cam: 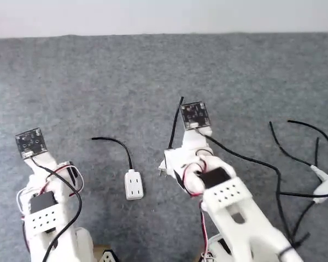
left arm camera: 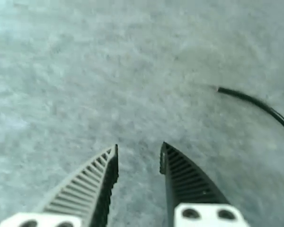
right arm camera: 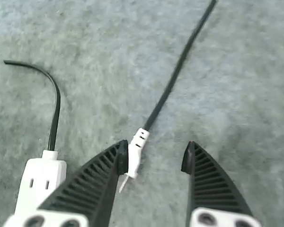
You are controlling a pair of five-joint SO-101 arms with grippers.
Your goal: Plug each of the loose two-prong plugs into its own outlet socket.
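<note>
A white outlet socket block (cam: 134,184) lies on the grey carpet between the two arms, its black cord (cam: 120,146) curling away from it. The block (right arm camera: 40,182) also shows in the right wrist view. A small white two-prong plug (right arm camera: 136,155) on a straight black cord (right arm camera: 180,66) lies on the carpet between the fingers of my open right gripper (right arm camera: 156,151), close against one finger (right arm camera: 114,163); whether it touches is unclear. From above, this plug (cam: 163,166) sits just beside the right arm. My left gripper (left arm camera: 139,153) is open above bare carpet, holding nothing.
More black cords (cam: 295,158) with white plug ends (cam: 323,188) lie tangled at the right edge. A black cord end (left arm camera: 255,105) crosses the left wrist view. The grey carpet (cam: 98,76) runs back to a pale wall.
</note>
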